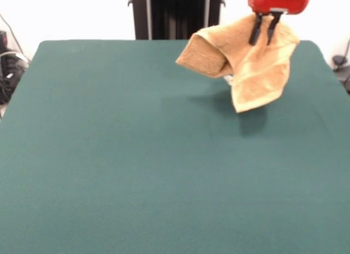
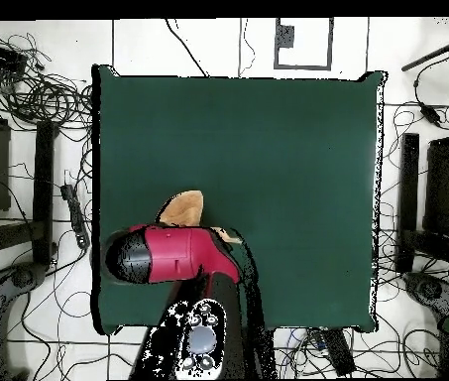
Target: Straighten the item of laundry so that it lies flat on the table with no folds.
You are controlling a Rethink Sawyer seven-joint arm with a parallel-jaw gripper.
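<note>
The item of laundry [image 1: 249, 59] is an orange-tan towel that hangs crumpled in the air above the far right part of the green table [image 1: 136, 166], folded over itself with one corner sticking out to the left. My gripper [image 1: 264, 34] is shut on its upper edge, its two black fingers [image 1: 255, 30] pinching the cloth. The towel's shadow falls on the table below it. In the overhead view the red arm [image 2: 173, 253] covers most of the towel [image 2: 183, 208], and only a tan lobe shows beyond it; the gripper itself is hidden there.
The table's right edge [image 1: 322, 57] runs close to the hanging towel. Cables and black equipment [image 2: 30, 99] lie on the floor around the table. A black stand [image 1: 175, 13] rises behind the far edge.
</note>
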